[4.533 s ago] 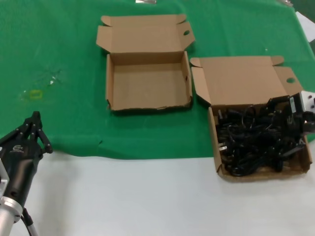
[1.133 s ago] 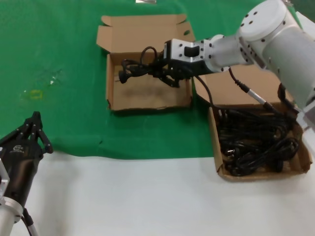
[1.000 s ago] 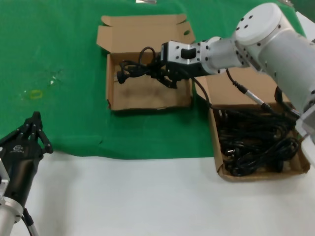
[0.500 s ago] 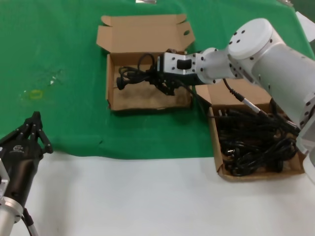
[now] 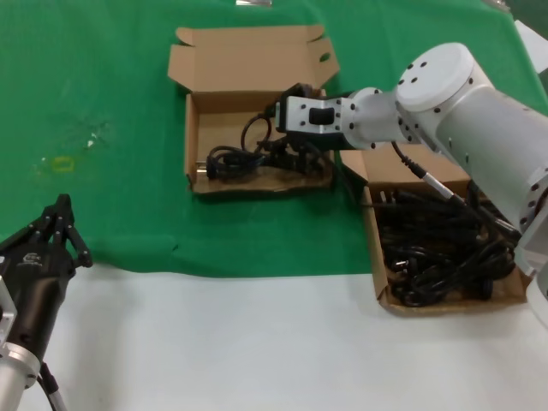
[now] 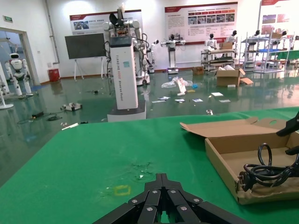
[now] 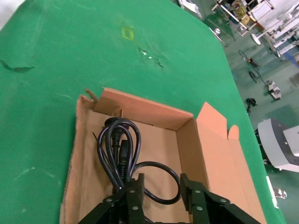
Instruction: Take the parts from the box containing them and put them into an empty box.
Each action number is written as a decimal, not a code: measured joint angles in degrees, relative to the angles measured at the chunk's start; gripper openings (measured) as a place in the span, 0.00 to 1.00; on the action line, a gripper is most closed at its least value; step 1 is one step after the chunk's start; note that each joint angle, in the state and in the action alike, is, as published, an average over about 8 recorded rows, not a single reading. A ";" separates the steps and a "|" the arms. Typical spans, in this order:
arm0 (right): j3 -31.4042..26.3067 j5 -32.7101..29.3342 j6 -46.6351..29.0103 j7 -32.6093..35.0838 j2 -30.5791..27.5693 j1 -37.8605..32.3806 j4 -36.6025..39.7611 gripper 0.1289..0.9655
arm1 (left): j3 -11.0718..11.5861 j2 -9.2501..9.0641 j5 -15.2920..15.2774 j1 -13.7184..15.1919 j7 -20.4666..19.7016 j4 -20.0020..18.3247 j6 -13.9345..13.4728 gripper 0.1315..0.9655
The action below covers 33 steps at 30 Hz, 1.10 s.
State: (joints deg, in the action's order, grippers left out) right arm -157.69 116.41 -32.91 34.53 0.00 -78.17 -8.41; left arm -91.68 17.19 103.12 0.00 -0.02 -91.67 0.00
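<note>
Cable bundle now down inside far box, right pincer released.

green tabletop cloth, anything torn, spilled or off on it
Yes: the green tabletop cloth has a scuffed patch with pale flecks and a small yellow square mark on the robot's left side, far from both boxes. Nothing has spilled.
</note>
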 joint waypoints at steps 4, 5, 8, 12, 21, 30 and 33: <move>-0.01 0.97 0.55 0.66 0.00 0.04 0.23 0.22 | 0.00 0.00 0.00 0.00 0.00 0.00 0.00 0.01; -0.01 1.19 0.63 0.79 0.00 0.03 0.28 0.23 | 0.00 0.00 0.00 0.00 0.00 0.00 0.00 0.01; 0.00 1.57 0.74 1.02 0.00 0.02 0.37 0.27 | 0.00 0.00 0.00 0.00 0.00 0.00 0.00 0.01; 0.00 1.65 0.75 1.06 0.00 0.02 0.39 0.37 | 0.00 0.00 0.00 0.00 0.00 0.00 0.00 0.02; 1.36 1.35 1.41 0.36 -0.35 1.63 -1.32 0.61 | 0.00 0.00 0.00 0.00 0.00 0.00 0.00 0.05; 7.67 -0.08 4.49 -3.07 -2.00 9.15 -9.33 0.75 | 0.00 0.00 0.00 0.00 0.00 0.00 0.00 0.16; 10.25 -0.66 5.75 -4.46 -2.67 12.20 -12.59 0.82 | 0.00 0.00 0.00 0.00 0.00 0.00 0.00 0.21</move>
State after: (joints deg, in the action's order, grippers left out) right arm -147.44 115.75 -27.17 30.06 -2.67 -65.97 -21.01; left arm -91.68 17.19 103.12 0.00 -0.02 -91.67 0.00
